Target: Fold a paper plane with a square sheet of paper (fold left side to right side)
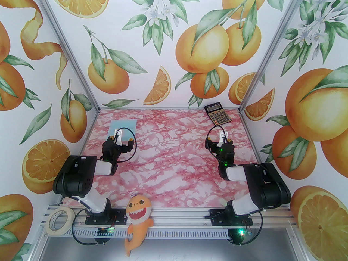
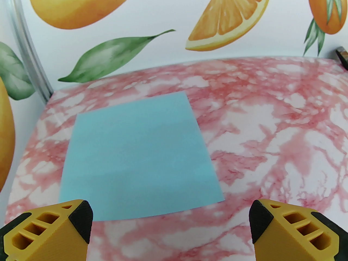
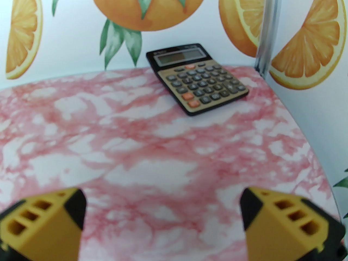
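The square sheet of paper (image 1: 123,124) is pale blue and lies flat, with no crease, on the pink marbled table at the far left; it has no paper plane shape. My left gripper (image 1: 125,138) hovers open over the sheet's near edge. In the left wrist view the sheet (image 2: 138,154) lies just ahead of the open gripper (image 2: 171,221), whose left fingertip (image 2: 80,219) overlaps the sheet's near left corner. My right gripper (image 1: 222,137) stands open at the right, with nothing between its fingers (image 3: 163,213).
A black-and-gold calculator (image 1: 218,114) (image 3: 197,79) lies at the far right corner, ahead of the right gripper. Orange-patterned walls close the table on three sides. A roll of tape (image 1: 59,221) and an orange shark toy (image 1: 137,219) sit on the near rail.
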`<state>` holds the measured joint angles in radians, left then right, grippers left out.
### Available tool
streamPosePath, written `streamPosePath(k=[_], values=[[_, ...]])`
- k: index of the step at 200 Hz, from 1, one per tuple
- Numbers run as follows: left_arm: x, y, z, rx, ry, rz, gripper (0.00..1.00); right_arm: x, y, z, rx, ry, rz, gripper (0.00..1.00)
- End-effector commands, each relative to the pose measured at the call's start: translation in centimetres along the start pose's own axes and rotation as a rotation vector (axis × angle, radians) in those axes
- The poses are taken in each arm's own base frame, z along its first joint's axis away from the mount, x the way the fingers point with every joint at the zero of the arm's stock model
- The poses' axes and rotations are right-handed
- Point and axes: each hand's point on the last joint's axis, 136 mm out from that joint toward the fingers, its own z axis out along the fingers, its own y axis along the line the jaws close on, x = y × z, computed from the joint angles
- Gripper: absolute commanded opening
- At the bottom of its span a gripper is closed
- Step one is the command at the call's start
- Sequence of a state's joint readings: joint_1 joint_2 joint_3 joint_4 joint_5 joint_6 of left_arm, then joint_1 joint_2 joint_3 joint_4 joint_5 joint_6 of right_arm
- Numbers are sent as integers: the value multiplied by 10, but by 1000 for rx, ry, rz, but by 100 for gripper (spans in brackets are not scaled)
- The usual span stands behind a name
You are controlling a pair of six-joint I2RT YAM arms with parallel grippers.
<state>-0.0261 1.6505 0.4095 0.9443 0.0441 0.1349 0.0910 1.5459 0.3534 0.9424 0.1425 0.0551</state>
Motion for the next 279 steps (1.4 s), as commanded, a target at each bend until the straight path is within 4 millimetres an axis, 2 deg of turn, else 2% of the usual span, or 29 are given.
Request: streamPosePath(k=[1, 159, 200, 217, 230, 247, 258, 272, 279], values=[[-13, 2, 3, 3, -35, 7, 100, -5, -3, 4, 17, -9, 10, 100], [-13, 3, 3, 9, -33, -3, 100, -5, -4, 4, 22, -9, 13, 100], [-15, 7, 2, -4, -32, -14, 100, -8, -10, -7, 43, -70, 32, 100], [-25, 11, 0, -17, -18, -20, 100, -13, -11, -17, 45, -112, 38, 100], [-35, 23, -4, -74, 23, -45, 100, -22, -16, -25, 68, -135, 49, 100], [-59, 28, -11, -78, 76, -92, 100, -36, -21, -33, 98, -136, 55, 100], [-74, 32, -14, -93, 116, -164, 100, -46, -31, -37, 164, -98, 93, 100], [-84, 47, -19, -179, 216, -301, 100, -53, -55, -41, 296, 23, 247, 100], [-90, 49, -20, -189, 271, -330, 100, -58, -60, -42, 319, 65, 298, 100]])
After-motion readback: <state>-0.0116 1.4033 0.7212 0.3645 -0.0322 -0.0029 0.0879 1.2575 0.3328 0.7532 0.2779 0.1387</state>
